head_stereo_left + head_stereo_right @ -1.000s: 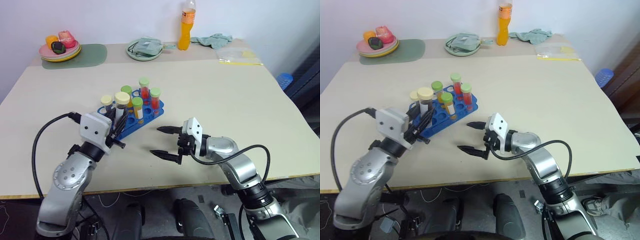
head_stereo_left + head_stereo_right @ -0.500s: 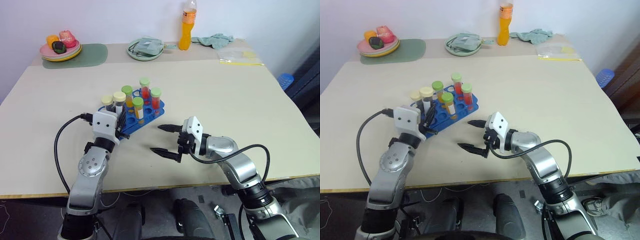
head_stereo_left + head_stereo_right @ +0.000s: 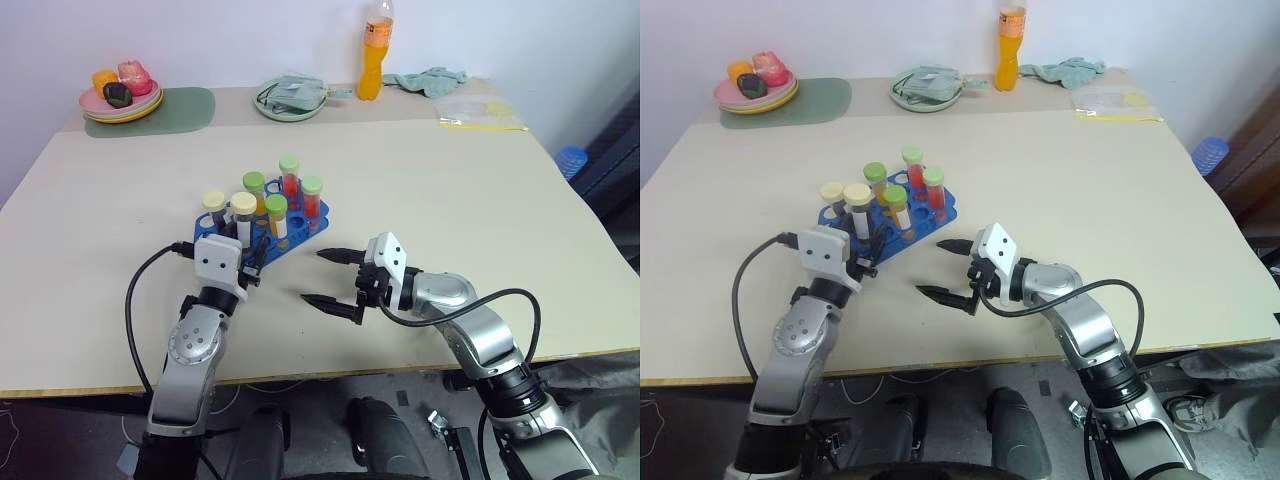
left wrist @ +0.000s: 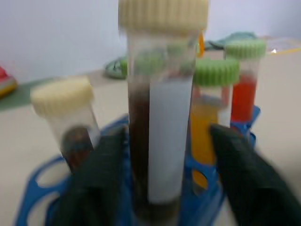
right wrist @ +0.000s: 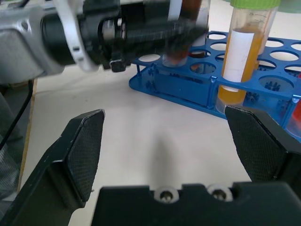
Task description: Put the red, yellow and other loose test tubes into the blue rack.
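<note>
With maroon tube seated upright in rack near the table's front-left, left gripper parted and clear around it, best backed straight off; right gripper wide, empty.

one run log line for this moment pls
left gripper: open around maroon tube standing in blue rack | right gripper: open, empty, beside rack
</note>
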